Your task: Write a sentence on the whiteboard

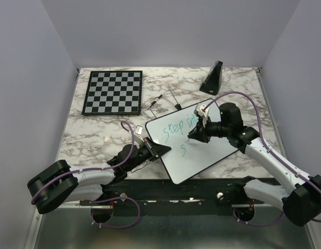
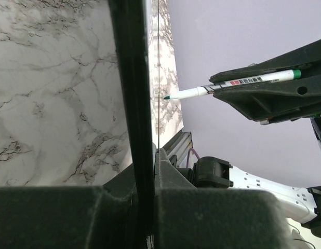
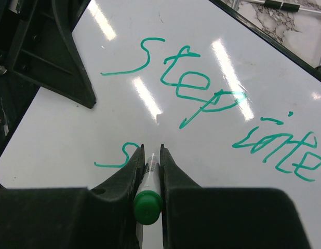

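Green-capped marker (image 3: 148,199) is pinched between the fingers of the right gripper (image 3: 150,155), with its tip at the whiteboard (image 1: 202,158). The board lies at 5 o'clock from the chessboard (image 1: 112,92). Left gripper (image 1: 159,150) clamps the board's 9 o'clock rim. The sentence (image 3: 202,88) shows "Step into" and one "s"; I judge that the other words remain to be written.

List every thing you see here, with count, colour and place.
whiteboard: one, white with black rim, middle of table
writing: green, "Step into" and one "s" below, on the whiteboard
marker: one, white with green end, in right tool
chessboard: one, black and white, far left
wedge: one, black, far right
metal stand: one, black and silver, beyond the whiteboard
table: one, marbled grey-white
left tool: black, shut on whiteboard's edge
right tool: black, shut on marker
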Robot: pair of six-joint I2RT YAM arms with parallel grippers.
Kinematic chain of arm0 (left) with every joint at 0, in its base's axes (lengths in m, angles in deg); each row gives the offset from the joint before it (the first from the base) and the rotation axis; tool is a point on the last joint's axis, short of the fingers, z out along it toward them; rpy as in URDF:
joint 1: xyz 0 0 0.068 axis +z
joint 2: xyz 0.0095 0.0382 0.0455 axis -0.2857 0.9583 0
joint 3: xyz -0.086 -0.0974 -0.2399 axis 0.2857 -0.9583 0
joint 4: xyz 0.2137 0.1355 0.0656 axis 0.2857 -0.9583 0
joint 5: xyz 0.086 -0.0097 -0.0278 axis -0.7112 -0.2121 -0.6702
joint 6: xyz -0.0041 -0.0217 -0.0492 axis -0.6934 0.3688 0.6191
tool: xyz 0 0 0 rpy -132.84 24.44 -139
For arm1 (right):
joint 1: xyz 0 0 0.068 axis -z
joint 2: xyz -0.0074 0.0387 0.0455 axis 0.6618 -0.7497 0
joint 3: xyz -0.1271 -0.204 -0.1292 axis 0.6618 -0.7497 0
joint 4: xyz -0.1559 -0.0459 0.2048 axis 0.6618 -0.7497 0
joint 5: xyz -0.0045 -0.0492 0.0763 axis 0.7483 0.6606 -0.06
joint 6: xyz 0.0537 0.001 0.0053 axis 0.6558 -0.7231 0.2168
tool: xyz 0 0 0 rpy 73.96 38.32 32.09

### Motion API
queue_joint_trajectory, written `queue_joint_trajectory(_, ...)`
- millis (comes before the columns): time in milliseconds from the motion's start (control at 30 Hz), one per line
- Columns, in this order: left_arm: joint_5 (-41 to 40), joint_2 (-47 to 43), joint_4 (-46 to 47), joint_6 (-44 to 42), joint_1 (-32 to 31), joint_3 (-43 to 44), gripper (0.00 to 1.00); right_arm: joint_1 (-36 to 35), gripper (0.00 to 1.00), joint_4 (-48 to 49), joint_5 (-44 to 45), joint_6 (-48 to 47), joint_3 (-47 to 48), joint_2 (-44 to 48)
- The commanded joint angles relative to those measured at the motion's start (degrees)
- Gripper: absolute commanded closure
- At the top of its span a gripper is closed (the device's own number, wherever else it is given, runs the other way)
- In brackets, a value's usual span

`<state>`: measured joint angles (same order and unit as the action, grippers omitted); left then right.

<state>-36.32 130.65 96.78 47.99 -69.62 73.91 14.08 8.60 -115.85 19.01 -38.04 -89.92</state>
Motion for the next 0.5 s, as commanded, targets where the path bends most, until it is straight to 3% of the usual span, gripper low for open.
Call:
queue_joint_trajectory(0,-3.30,-1.27,4.04,-3.15,-0.07,0.28,1.00,0.19,0.99,1.24,0.08,0.65,-0.41,-1.43)
queue_joint_trajectory(467,-3.56,-1.36,4.22,-3.15,-0.07,0.02,1.00,0.11,0.99,-6.57,-4.32,-3.92,-0.94,-0.46)
